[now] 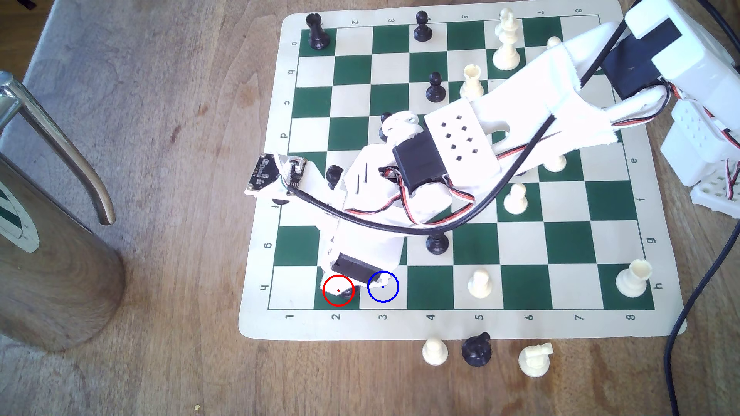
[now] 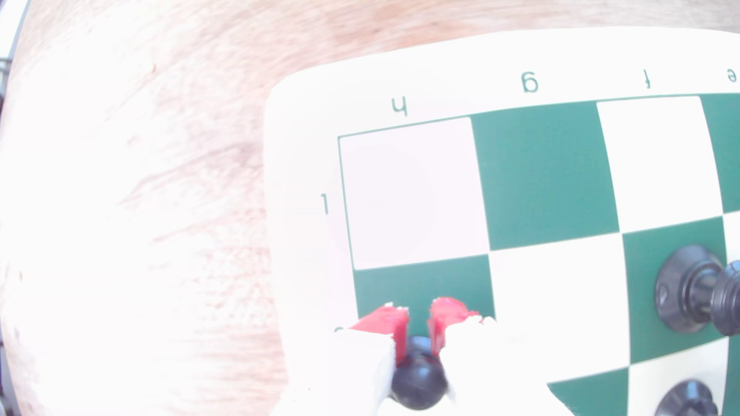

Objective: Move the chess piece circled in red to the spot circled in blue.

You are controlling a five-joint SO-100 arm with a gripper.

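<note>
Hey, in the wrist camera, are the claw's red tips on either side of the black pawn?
Yes, the claw has one red tip on each side of the black pawn.

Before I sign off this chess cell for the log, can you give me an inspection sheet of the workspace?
Surface: wooden table under a green-and-cream board mat.
Job's things: black pawn on the red-ringed square; blue-ringed square beside it, bare.
Clutter: three pieces off the mat.
Grippers: gripper, jaws against the pawn's head.
Cables: black cable along the exterior view's right.
Surroundings: metal container at that view's left.
</note>
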